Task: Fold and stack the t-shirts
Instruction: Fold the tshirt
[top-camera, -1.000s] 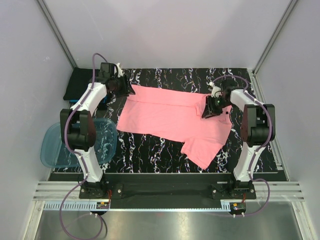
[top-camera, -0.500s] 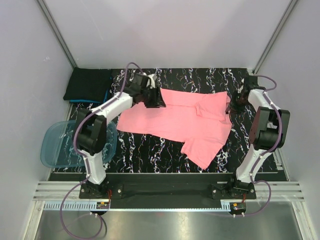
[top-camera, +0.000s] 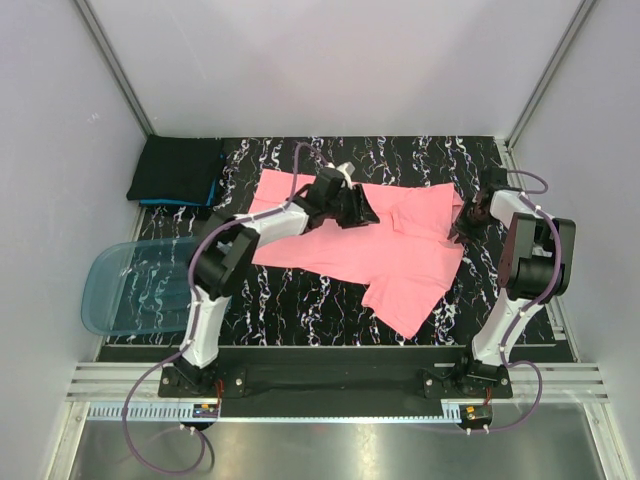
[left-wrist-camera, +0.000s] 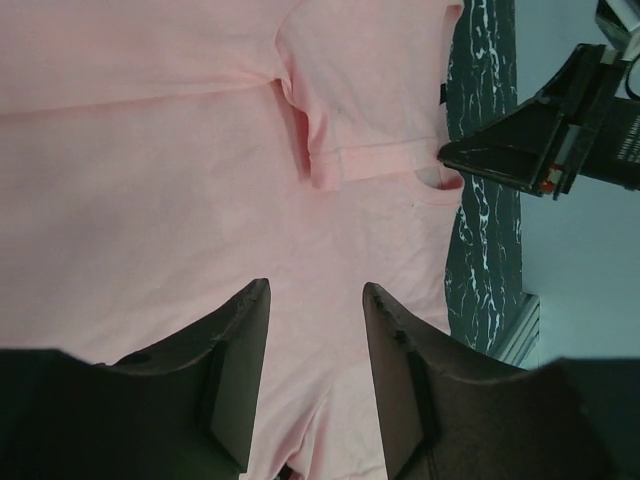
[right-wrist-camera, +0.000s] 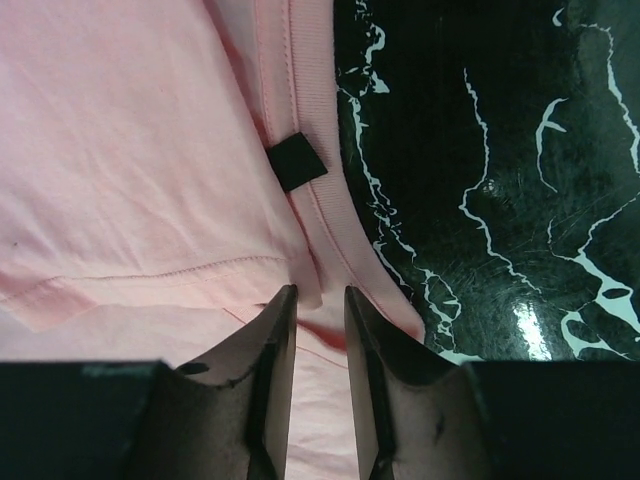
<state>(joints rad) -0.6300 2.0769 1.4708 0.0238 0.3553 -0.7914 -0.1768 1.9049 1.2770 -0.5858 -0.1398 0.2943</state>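
Showing salmon-pink t-shirt (top-camera: 340, 240) spread across the black marbled table (top-camera: 300, 305), dark neck label (right-wrist-camera: 297, 160) at its right edge, with black and teal t-shirts (top-camera: 178, 170) stacked at the far-left corner. Showing also left gripper (left-wrist-camera: 315, 290) over the pink cloth's middle, jaws apart and clasping nothing, and right gripper (right-wrist-camera: 320, 292) at the collar, jaws narrowly parted astride its edge.

Pink t-shirt (top-camera: 400, 262) spread flat, blue tub (top-camera: 118, 292) left

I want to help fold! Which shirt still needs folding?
The pink t-shirt, spread open flat in the middle. The black one and the teal one beneath it already lie folded in the far left corner.
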